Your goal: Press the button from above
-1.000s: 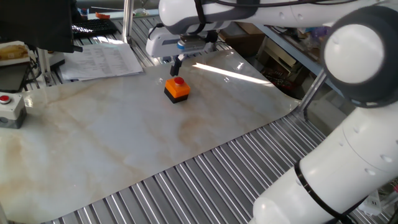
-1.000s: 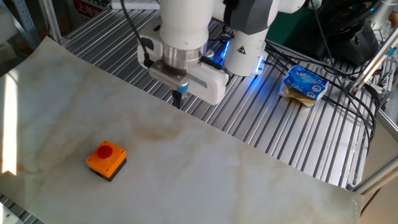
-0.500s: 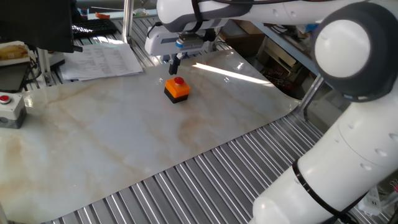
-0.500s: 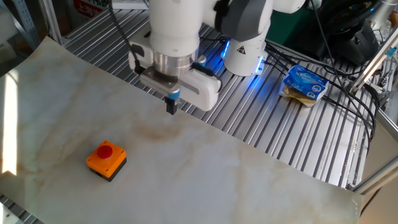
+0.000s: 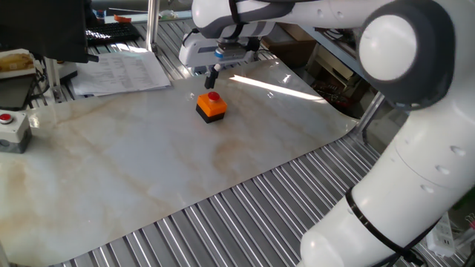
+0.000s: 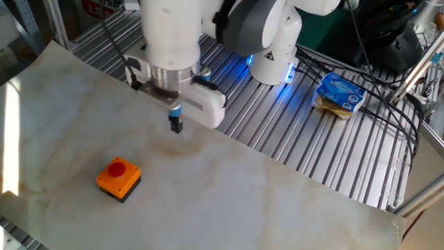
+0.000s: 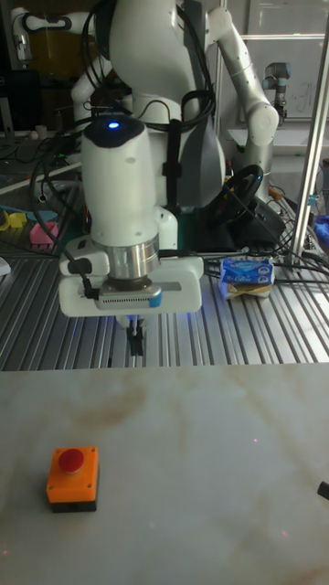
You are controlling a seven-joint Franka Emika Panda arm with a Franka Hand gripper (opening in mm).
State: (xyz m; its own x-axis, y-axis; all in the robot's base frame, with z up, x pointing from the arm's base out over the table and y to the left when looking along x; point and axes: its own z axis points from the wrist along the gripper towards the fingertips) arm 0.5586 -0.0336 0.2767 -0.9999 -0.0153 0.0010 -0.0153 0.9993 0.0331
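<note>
Red button [image 6: 118, 167] sits apart from raised gripper [image 6: 176, 127].

A pale marbled sheet [image 5: 148, 163] covers the tabletop [image 5: 245, 222], whose ribbed metal slats show along the near edge. At the far left edge of one fixed view sits a grey box [image 5: 13, 130] carrying a red button on top. Behind it, a stack of printed papers [image 5: 122, 73] lies flat beside a dark monitor [image 5: 44, 30]. In the other fixed view, a blue-and-white packet [image 6: 340, 94] rests on the slats, well apart from the sheet, with black cables [image 6: 374, 97] running just beside it. A light streak crosses the sheet's far side.
</note>
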